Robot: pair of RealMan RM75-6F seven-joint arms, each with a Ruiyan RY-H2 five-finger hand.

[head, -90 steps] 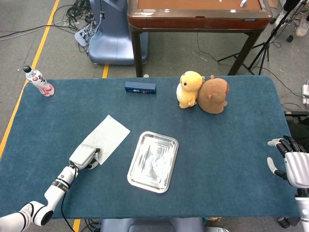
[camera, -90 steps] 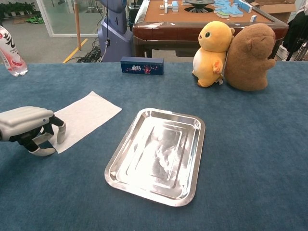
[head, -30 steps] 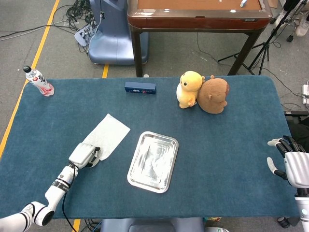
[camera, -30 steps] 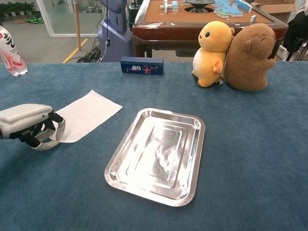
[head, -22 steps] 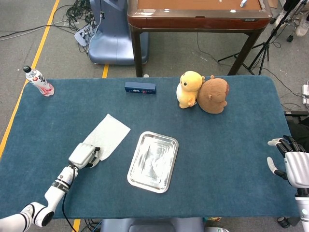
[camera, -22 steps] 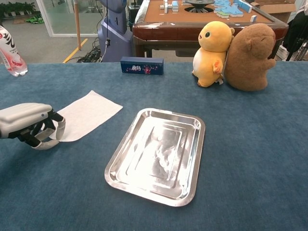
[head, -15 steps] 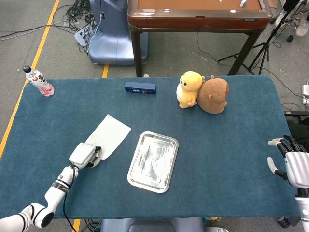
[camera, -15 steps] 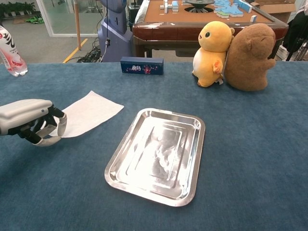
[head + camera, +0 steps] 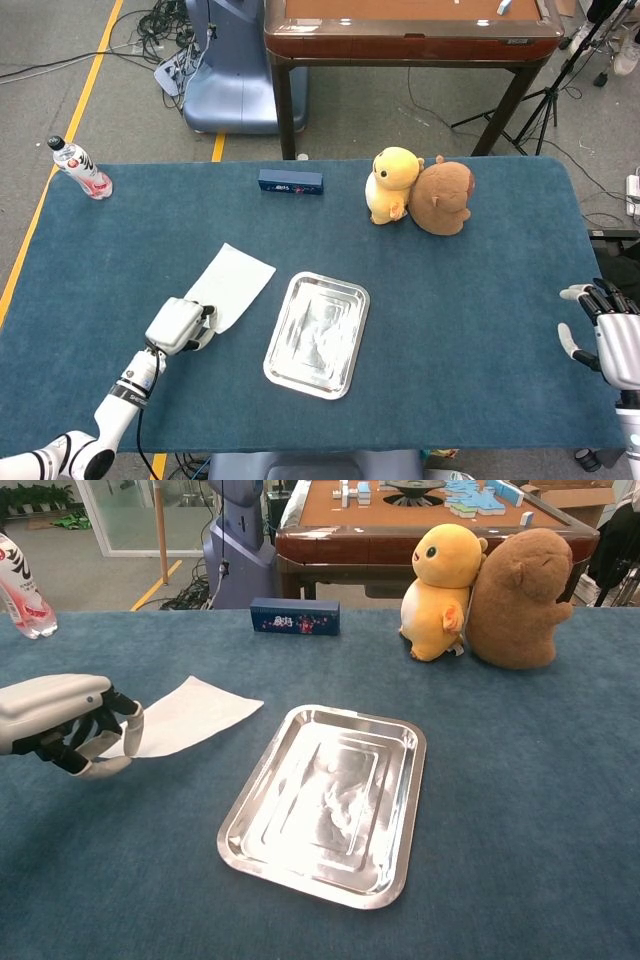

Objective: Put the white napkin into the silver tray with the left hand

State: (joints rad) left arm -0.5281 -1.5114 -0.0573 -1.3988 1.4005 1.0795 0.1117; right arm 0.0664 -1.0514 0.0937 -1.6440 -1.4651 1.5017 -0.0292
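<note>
left hand [image 9: 70, 725]: it sits near the front left part of the table. its fingers are curled in and pinch the near end of the white napkin [image 9: 185, 714]. the hand looks a bit up off the cloth.
white napkin: one end is in the left hand. the rest reaches out toward the middle of the table, and the far end looks like it lies on the cloth. it is just to the left of the silver tray [image 9: 404, 855] and does not touch it.
silver tray: it lies flat near the middle of the front edge of the table. it is shiny and has nothing in it.
right hand [image 9: 612, 340]: it is past the right edge of the table, near the front corner. its fingers are spread apart and it holds nothing. only the head view shows it.
table [image 9: 480, 300]: it has a dark blue cloth on top.
yellow plush chick [image 9: 442, 577]: it stands near the back edge, right of the middle.
brown plush animal [image 9: 516, 587]: it leans right against the chick on its right side.
small blue box [image 9: 294, 616]: it lies near the back edge, left of the chick.
bottle [image 9: 81, 168]: it is at the back left corner and looks tilted. it has a pink label.
</note>
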